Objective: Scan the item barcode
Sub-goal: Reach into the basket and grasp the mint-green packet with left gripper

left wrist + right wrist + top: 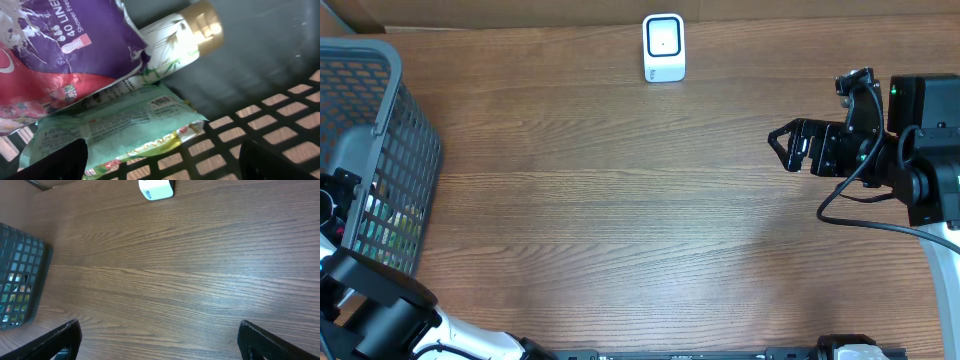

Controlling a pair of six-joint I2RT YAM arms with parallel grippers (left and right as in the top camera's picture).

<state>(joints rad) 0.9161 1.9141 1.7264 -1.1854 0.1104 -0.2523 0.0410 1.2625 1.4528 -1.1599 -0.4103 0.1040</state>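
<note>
From overhead we look straight down on the counter (620,200), with the mesh basket (380,110) at the left edge and the white scanner (663,47) at the far edge. Our right wrist view sits well above the counter (190,270), facing down and across it. It shares the scanner (156,188) and the basket (20,280) with the overhead view. Our left wrist view is very close, inside the basket (280,135), facing its packets (115,125) and a bottle (175,40).
</note>
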